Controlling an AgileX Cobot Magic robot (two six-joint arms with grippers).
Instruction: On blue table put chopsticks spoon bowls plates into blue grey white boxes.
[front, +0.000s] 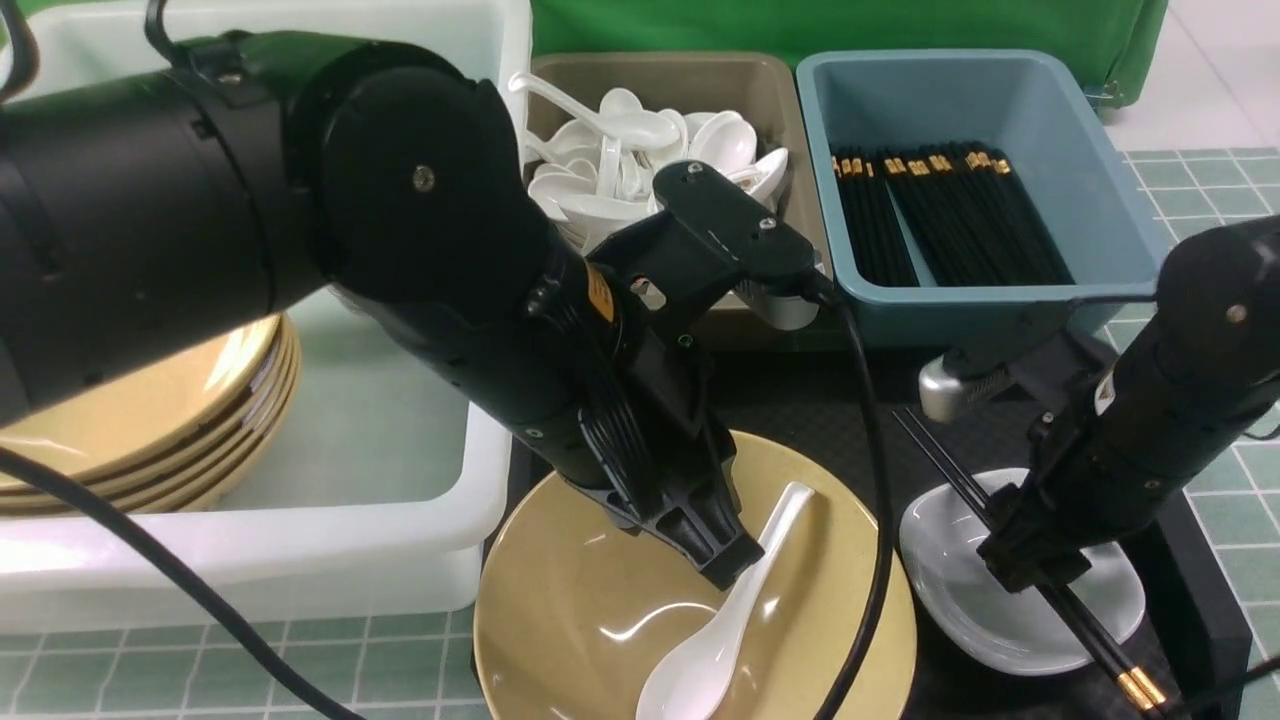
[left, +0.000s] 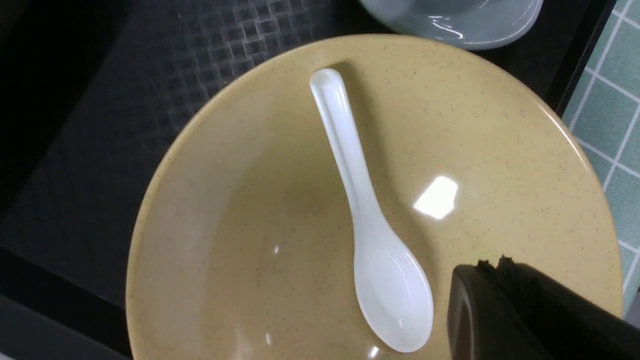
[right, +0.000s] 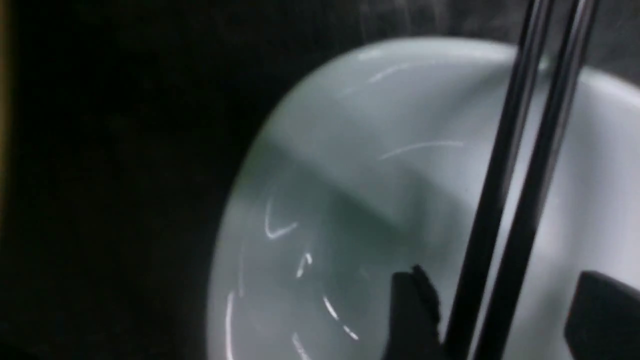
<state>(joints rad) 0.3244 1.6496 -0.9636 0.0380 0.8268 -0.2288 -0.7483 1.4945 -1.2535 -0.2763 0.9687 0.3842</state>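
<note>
On the black tray a mustard-tan bowl (front: 580, 600) (left: 500, 150) holds a white spoon (front: 730, 620) (left: 372, 240). My left gripper (front: 730, 570) (left: 492, 265) hangs shut and empty well above the bowl, beside the spoon's scoop. To the right, a pair of black chopsticks (front: 950, 471) (right: 500, 200) lies across a white plate (front: 960, 600) (right: 375, 175). My right gripper (front: 1030, 570) (right: 500, 275) is low over the plate. Its jaws are open, with the chopsticks running between the fingers (right: 415, 310) and nearer to one of them.
The white tub (front: 400, 560) at left holds stacked tan bowls (front: 150, 420). The grey box (front: 650, 75) behind holds white spoons (front: 640, 150). The blue box (front: 1000, 305) holds black chopsticks (front: 950, 215). The black tray (front: 830, 400) lies on the tiled table (front: 150, 670).
</note>
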